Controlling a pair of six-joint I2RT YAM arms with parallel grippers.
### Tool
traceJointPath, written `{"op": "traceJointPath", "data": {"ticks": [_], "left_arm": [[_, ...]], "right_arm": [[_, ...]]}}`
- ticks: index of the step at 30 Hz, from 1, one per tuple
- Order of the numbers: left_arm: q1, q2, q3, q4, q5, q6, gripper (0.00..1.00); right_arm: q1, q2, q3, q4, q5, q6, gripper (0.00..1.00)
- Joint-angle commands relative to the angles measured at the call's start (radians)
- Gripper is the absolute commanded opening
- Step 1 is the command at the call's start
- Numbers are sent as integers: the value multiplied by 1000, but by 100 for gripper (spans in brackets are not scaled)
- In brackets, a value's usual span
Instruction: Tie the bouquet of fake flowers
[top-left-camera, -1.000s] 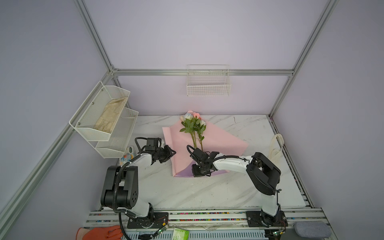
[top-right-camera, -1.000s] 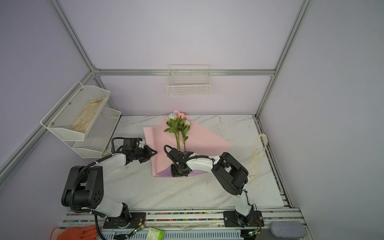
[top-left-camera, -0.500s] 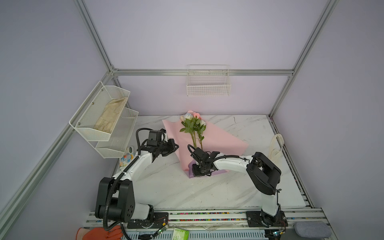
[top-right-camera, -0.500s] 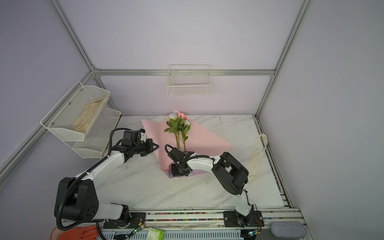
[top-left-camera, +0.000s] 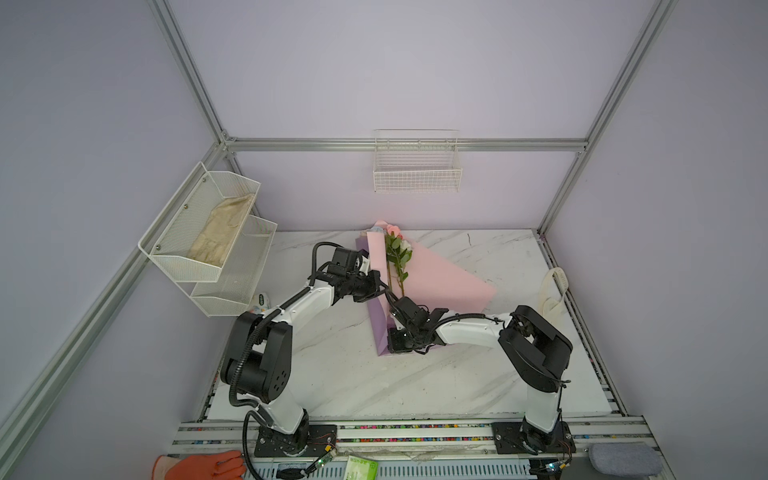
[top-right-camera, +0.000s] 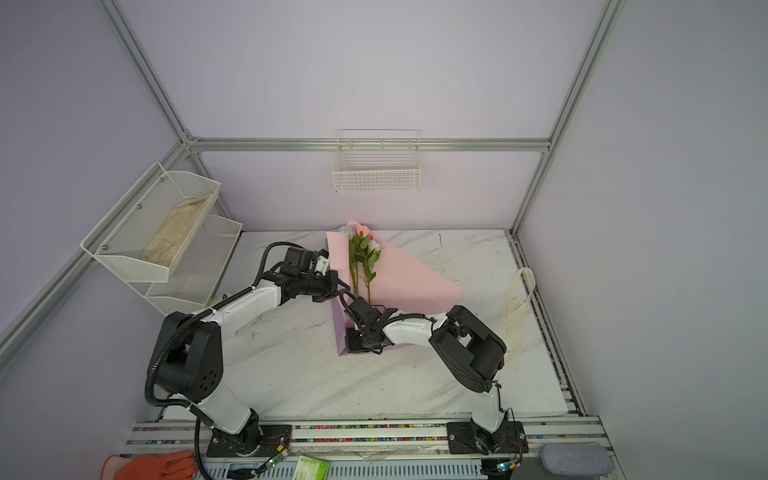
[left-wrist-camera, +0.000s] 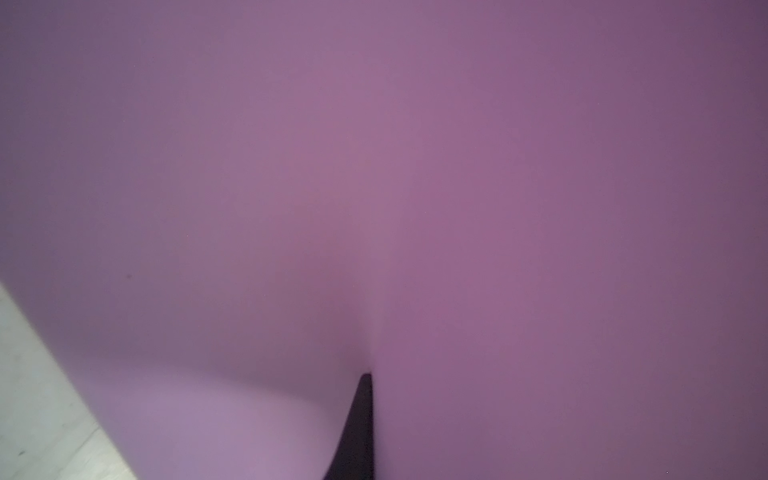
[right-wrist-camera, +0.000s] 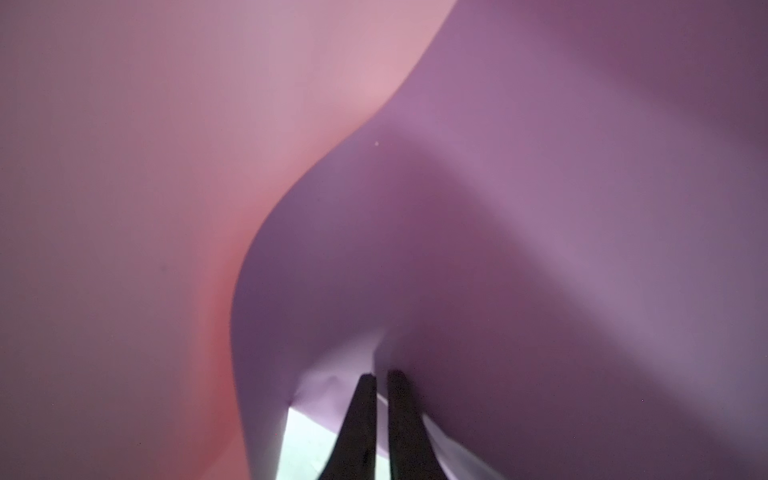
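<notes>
Finds the bouquet (top-left-camera: 397, 257) lying on the paper (top-left-camera: 440, 278). Clamps the paper's raised edge in the closed left gripper (top-left-camera: 382, 289), seemingly pinches its stem end in the right gripper (right-wrist-camera: 381, 374). Risks tearing it through uneven pulling.

Robot arms (top-left-camera: 305, 301): two
Bouquet (top-left-camera: 397, 253): one
Paper sheet (top-left-camera: 440, 282): one
Wall baskets (top-left-camera: 417, 183): two
Orange glove (top-left-camera: 199, 467): one
Ribbon (top-left-camera: 549, 302): one

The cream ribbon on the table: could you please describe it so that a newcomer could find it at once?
Look at the white marble table and follow it to its right edge, about midway back. There the cream ribbon lies in a loose loop, apart from the pink-and-lilac wrapping paper; it alone is narrow and pale.
</notes>
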Motion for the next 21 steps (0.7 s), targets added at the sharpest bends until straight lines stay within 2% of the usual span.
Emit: {"op": "traceJointPath", "data": {"ticks": [1,8,12,17,21], "left_arm": [[-26,23,128,-17,12,45,0],[-55,93,167,-32,17,64,0],[-68,125,193,-72,11,91,0],[-89,155,200,-90,9,110,0],[-106,179,195,-109,-4,115,0]], "right_arm": [[-8,-24,-61,39,-31,36,15],[-44,-190,-166,89,10,93,28],[-58,-270,-227,95,21,128,39],[-68,-320,-291,95,32,179,45],[-73,-418,-354,148,40,234,48]]}}
